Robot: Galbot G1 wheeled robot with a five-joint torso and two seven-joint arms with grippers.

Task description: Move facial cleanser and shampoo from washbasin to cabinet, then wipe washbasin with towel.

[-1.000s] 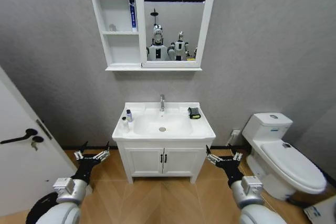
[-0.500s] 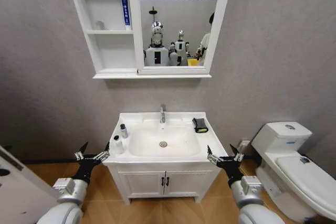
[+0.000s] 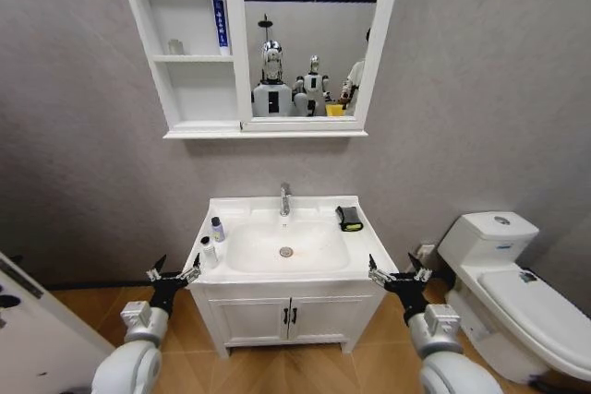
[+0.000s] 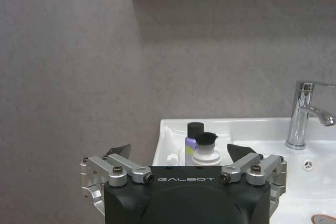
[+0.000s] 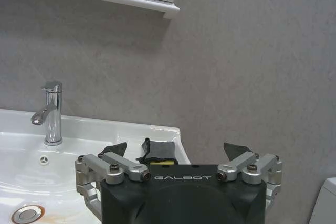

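The washbasin (image 3: 367, 259) stands straight ahead on a white floor cupboard. On its left rim stands the shampoo (image 3: 217, 229), a small purple bottle with a black cap. Just in front of it is the facial cleanser (image 3: 209, 254), a white bottle. The folded black towel (image 3: 348, 218) lies on the right rim by the wall. The cabinet (image 3: 185, 89) hangs above. My left gripper (image 3: 174, 277) hovers open at the basin's front left corner. My right gripper (image 3: 399, 276) is open off the front right corner. The left wrist view shows the shampoo (image 4: 193, 137) and cleanser (image 4: 206, 155) beyond that gripper (image 4: 179, 150). The towel (image 5: 156, 150) lies past the right gripper (image 5: 177, 149).
A chrome tap (image 3: 284, 199) rises at the basin's back and a drain (image 3: 286, 252) sits in the bowl. A blue-and-white tube (image 3: 219, 16) stands on the cabinet's middle shelf. A toilet (image 3: 499, 288) is at the right and a door (image 3: 32, 329) at the lower left.
The whole view has closed in on the basin, so the camera has moved nearer. My left gripper now sits closer to the basin's left corner. Both grippers stay open.
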